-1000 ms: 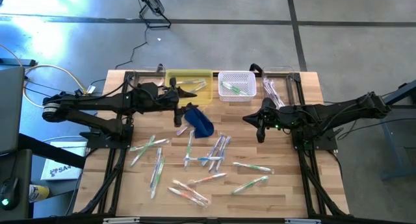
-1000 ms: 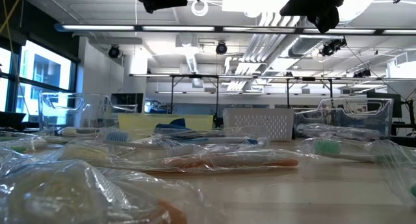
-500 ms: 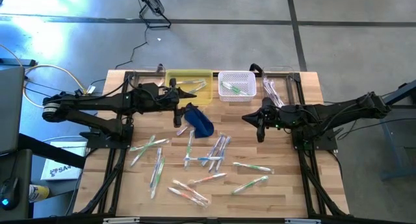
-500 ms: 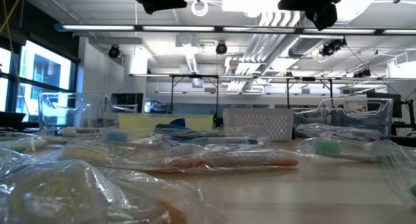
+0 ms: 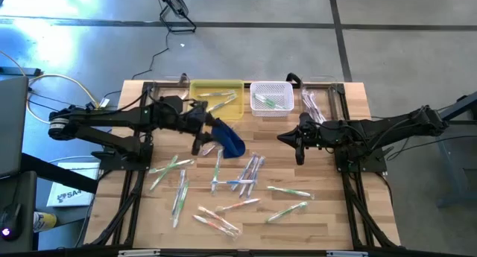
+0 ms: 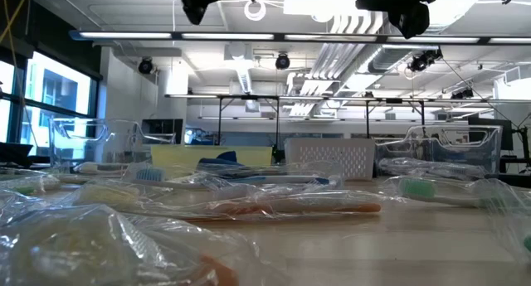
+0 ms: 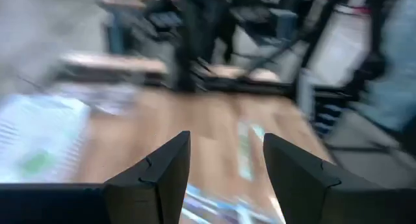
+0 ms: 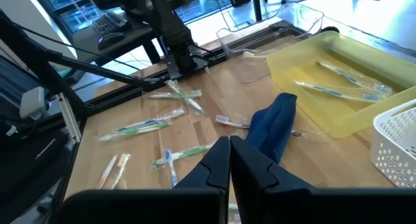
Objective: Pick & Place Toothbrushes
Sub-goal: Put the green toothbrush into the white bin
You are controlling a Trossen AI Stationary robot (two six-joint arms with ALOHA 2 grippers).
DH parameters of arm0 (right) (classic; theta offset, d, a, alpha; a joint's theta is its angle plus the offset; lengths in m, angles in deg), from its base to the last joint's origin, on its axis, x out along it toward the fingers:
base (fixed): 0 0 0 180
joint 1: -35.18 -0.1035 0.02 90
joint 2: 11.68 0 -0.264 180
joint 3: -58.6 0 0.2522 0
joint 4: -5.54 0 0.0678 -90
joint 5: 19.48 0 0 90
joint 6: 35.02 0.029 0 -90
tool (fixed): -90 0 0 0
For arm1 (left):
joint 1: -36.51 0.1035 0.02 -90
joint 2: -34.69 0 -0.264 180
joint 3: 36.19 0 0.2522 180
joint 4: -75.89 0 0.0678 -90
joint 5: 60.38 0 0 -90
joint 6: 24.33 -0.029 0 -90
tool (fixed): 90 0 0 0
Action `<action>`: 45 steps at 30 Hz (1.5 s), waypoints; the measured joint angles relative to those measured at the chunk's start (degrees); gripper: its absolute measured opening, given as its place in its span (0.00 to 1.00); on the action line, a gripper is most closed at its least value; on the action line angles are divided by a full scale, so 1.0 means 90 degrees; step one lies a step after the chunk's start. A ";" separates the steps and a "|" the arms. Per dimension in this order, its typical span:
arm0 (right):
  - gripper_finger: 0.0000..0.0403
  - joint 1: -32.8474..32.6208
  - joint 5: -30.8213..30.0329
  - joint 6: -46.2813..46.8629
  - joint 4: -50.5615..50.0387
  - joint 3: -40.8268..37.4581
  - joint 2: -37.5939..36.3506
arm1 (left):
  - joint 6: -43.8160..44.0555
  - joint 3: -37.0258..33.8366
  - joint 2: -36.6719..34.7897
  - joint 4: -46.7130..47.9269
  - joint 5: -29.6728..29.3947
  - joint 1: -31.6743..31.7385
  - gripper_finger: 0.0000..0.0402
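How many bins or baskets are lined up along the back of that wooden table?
4, side by side along the far edge: a clear plastic bin leftmost, a yellow plastic tray, a white mesh basket, then another clear bin rightmost.

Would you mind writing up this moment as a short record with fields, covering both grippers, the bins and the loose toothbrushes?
left gripper: open, empty, above the table beside the dark blue pouch
right gripper: shut, empty, above the table's right half
yellow tray: holds a few toothbrushes
white basket: holds green-accented toothbrushes
clear bin: holds some toothbrushes
loose toothbrushes: scattered over the wooden table
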 joint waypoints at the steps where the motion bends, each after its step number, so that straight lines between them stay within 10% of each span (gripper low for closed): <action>1: 0.01 0.0000 -0.0001 -0.0004 -0.0004 0.0000 0.0000 | 0.0144 0.0000 0.0000 0.0175 0.0231 -0.0001 0.48; 17: 0.01 0.0000 -0.0005 -0.0011 -0.0180 0.0000 0.0000 | 0.1073 0.0000 0.0022 0.5589 0.0108 -0.0013 0.48; 45: 0.01 0.0002 -0.0198 -0.0006 -0.0203 0.0000 0.0002 | -0.0223 -0.0057 0.2040 0.6486 -0.0721 -0.1422 0.48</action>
